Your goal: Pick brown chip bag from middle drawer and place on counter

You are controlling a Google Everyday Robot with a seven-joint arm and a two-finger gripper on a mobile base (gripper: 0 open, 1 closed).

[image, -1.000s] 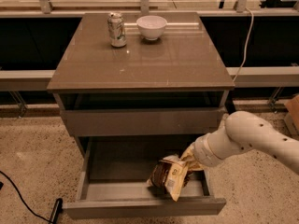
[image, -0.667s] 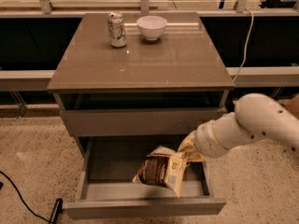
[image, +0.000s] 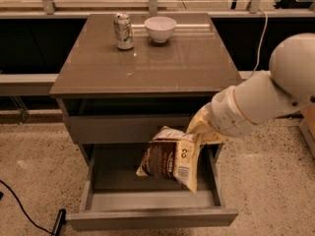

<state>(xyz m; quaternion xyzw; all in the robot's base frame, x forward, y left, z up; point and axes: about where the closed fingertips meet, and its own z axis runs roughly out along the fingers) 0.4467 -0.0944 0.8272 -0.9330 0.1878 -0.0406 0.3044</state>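
Raised since a second ago, the brown chip bag (image: 170,156) no longer sits low in the middle drawer (image: 147,200) but hangs tilted in the air above the open drawer's bare bottom, in front of the closed drawer above. Its upper right corner is pinched between the yellowish fingers (image: 201,127) of the gripper (image: 197,132), which has climbed to just below the right edge of the counter (image: 147,63). Farther up, the counter's surface carries a soda can (image: 123,31) and a white bowl (image: 160,28) near its back edge, well apart from the bag.
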